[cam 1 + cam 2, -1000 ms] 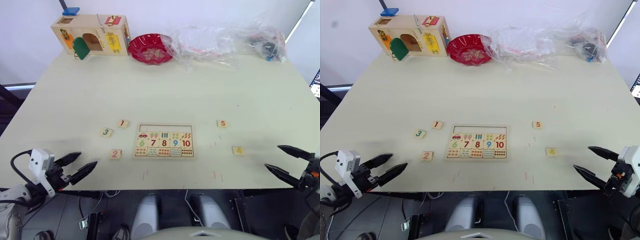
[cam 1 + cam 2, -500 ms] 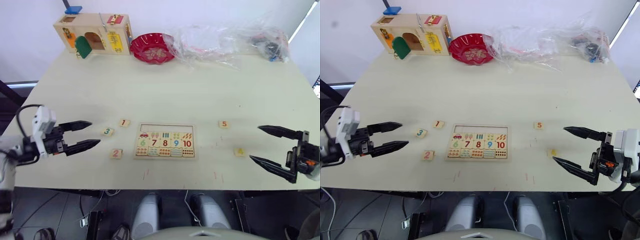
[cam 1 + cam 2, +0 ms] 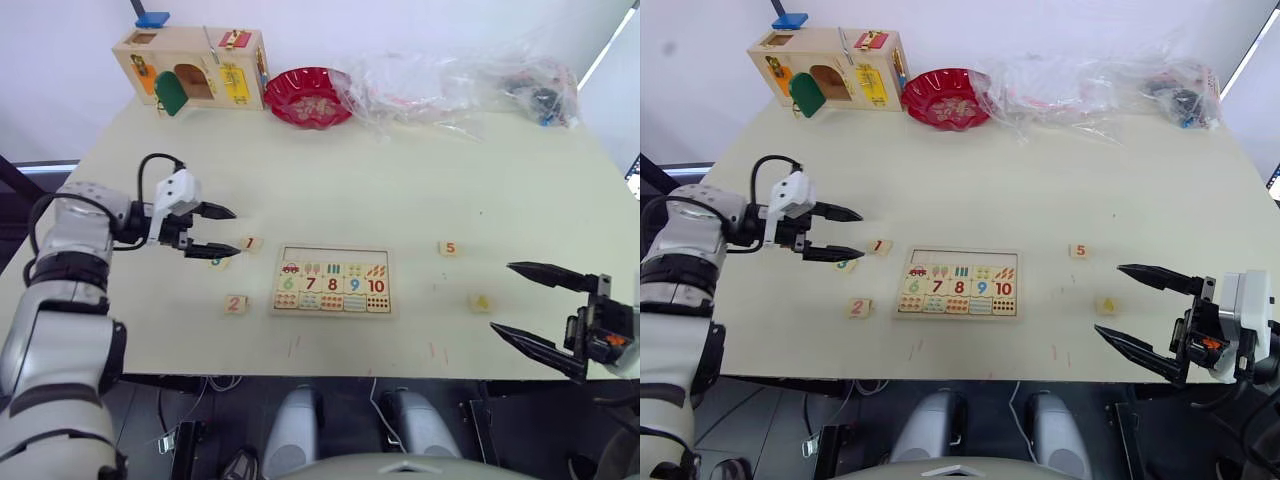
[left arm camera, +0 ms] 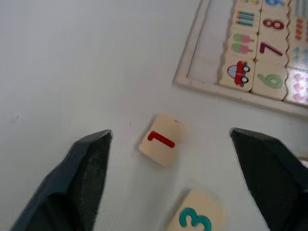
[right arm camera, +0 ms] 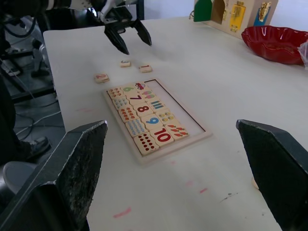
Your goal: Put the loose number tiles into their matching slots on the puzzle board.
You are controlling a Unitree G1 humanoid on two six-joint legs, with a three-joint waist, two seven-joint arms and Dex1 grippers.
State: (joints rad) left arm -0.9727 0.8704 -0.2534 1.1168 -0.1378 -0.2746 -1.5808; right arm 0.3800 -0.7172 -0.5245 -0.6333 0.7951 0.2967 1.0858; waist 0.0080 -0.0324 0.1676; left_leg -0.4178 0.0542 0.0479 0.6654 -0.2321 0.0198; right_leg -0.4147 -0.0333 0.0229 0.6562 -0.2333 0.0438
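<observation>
Toward the tabletop's left edge, my left gripper [image 3: 222, 232] hangs wide open and empty, tile 1 [image 4: 161, 140] lying between its fingers, just off the puzzle board [image 3: 331, 282] corner. My right gripper [image 3: 1136, 307], also open and empty, is far off.

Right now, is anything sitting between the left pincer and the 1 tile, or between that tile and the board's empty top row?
Nothing visible. The open left pincer frames the 1 tile, with bare table up to the puzzle board. The 3 tile lies beside it, off that path.
</observation>
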